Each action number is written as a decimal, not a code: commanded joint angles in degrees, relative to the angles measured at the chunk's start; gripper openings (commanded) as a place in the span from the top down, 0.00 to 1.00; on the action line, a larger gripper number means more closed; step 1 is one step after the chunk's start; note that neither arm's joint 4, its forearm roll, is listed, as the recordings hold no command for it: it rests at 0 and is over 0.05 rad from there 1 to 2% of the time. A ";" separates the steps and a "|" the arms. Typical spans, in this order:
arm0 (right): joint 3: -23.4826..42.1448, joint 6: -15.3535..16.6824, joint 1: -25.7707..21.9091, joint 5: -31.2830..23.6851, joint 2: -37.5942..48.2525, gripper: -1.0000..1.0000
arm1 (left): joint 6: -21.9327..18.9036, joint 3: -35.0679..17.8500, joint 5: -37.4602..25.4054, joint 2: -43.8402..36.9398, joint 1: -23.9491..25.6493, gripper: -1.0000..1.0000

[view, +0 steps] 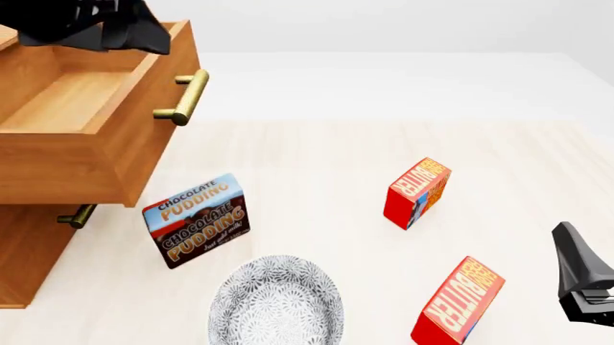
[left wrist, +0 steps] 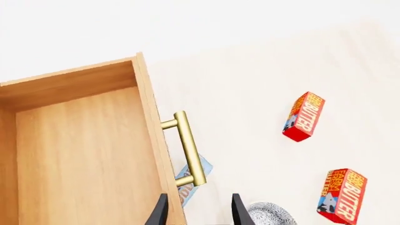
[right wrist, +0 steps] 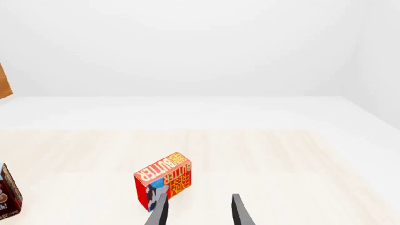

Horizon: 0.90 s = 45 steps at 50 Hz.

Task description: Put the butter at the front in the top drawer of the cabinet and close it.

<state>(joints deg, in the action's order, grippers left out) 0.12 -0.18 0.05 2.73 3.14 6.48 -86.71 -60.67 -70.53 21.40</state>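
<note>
Near butter (view: 459, 303), right gripper (right wrist: 198, 211) open and empty; top drawer (view: 72, 108) open; risk: twin butter (view: 418, 192) just beyond invites grabbing wrong carton.

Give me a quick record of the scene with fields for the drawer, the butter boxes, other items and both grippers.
top drawer: light-brown wooden top drawer pulled open, nothing seen inside
cabinet: light-brown wooden cabinet, lower drawer shut
front butter: small red butter carton on the table, nearest the camera
rear butter: second red butter carton, farther back
other items: blue-and-brown chocolate pudding box; grey patterned bowl
left gripper: jaws open, above the drawer front, holding nothing
right gripper: jaws open, holding nothing
</note>
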 commanded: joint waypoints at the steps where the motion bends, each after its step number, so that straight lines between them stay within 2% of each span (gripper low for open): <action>1: 0.00 0.06 -0.01 -0.92 -0.99 0.00 | -2.94 -1.84 -1.00 -0.06 3.57 0.00; 8: 0.00 0.06 -0.01 -0.92 -0.99 0.00 | -7.88 0.40 2.54 -1.00 3.59 0.00; 12: 0.00 0.06 -0.01 -0.92 -0.99 0.00 | -7.30 -0.17 3.78 -2.17 6.37 0.00; 22: 0.00 0.06 -0.01 -0.92 -0.99 0.00 | -9.24 0.41 7.79 -4.50 10.62 0.00; 25: 0.00 0.06 -0.01 -0.92 -0.99 0.00 | -8.64 -0.26 9.25 -6.12 14.02 0.00; 29: 0.00 0.06 -0.01 -0.92 -0.99 0.00 | -8.32 -0.16 11.18 -8.05 15.58 0.00; 34: 0.00 0.06 -0.01 -0.92 -0.99 0.00 | -6.08 -1.28 13.97 -11.29 19.40 0.00; 37: 0.00 0.06 -0.01 -0.92 -0.99 0.00 | -7.96 -0.20 15.53 -11.49 17.76 0.00; 38: 0.00 0.06 -0.01 -0.92 -0.99 0.00 | -7.29 -0.21 16.12 -12.29 18.67 0.00; 39: 0.00 0.06 -0.01 -0.92 -0.99 0.00 | -4.73 -0.86 16.86 -14.22 21.75 0.00; 40: 0.00 0.06 -0.01 -0.92 -0.99 0.00 | -5.46 -0.08 17.83 -14.38 20.66 0.00; 43: 0.00 0.06 -0.01 -0.92 -0.99 0.00 | -3.47 -0.04 19.55 -15.78 22.22 0.00; 45: 0.00 0.06 -0.01 -0.92 -0.99 0.00 | -3.75 0.37 20.52 -16.49 21.82 0.00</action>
<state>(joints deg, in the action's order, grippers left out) 0.12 -0.18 0.05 2.73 3.14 0.63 -86.93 -44.84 -83.00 39.77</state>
